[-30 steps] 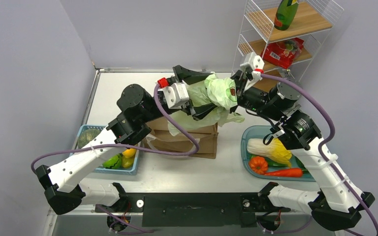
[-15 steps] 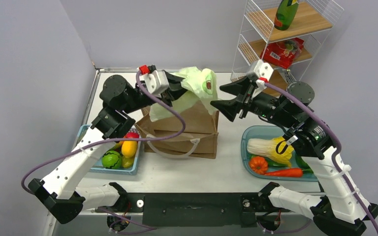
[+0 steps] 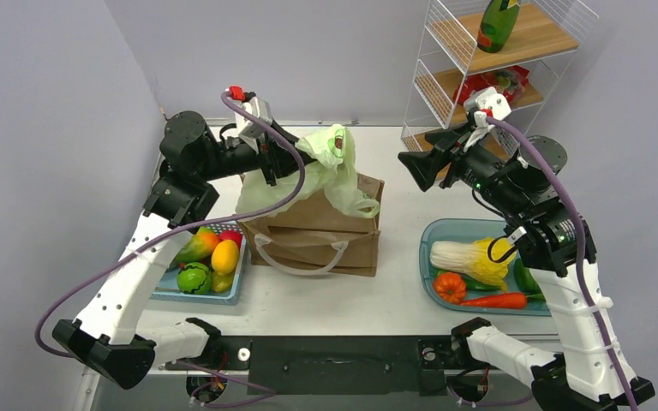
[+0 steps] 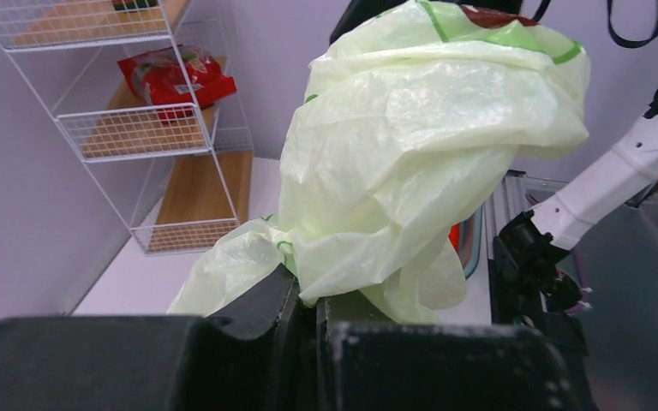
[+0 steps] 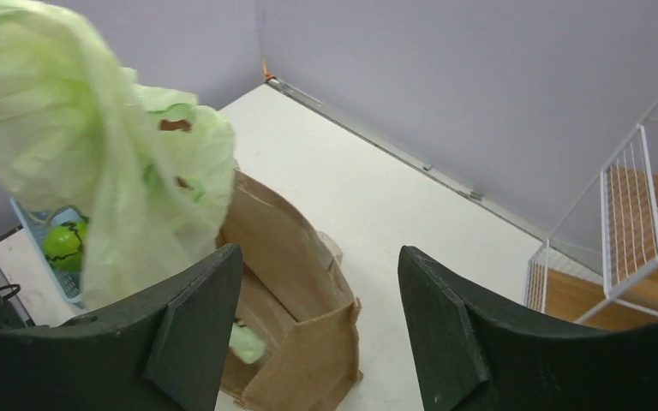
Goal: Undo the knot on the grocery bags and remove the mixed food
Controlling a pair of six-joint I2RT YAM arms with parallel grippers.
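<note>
My left gripper (image 3: pixel 307 154) is shut on the pale green plastic bag (image 3: pixel 336 167) and holds it up over the brown paper bag (image 3: pixel 326 233). From the left wrist, the crumpled plastic bag (image 4: pixel 428 145) billows out of my closed left gripper (image 4: pixel 315 304). No knot can be made out in the folds. My right gripper (image 3: pixel 415 169) stands open and empty, apart from the bag on its left. Its view shows the plastic bag (image 5: pixel 94 145) at left and the open paper bag (image 5: pixel 291 291) below my right gripper (image 5: pixel 321 282).
A blue basket (image 3: pixel 158 291) at left holds a mango (image 3: pixel 195 248) and a round green fruit (image 3: pixel 194 278). The right tray (image 3: pixel 435 233) carries cabbage (image 3: pixel 467 261) and a ribbed orange piece (image 3: pixel 450 287). A wire shelf (image 3: pixel 445 51) holds a green bottle (image 3: pixel 497 24) and red packet (image 3: pixel 490 90).
My left gripper shut on the plastic bag and carried it left, over the paper bag. My right gripper let go of it, opened and drew back to the right.
</note>
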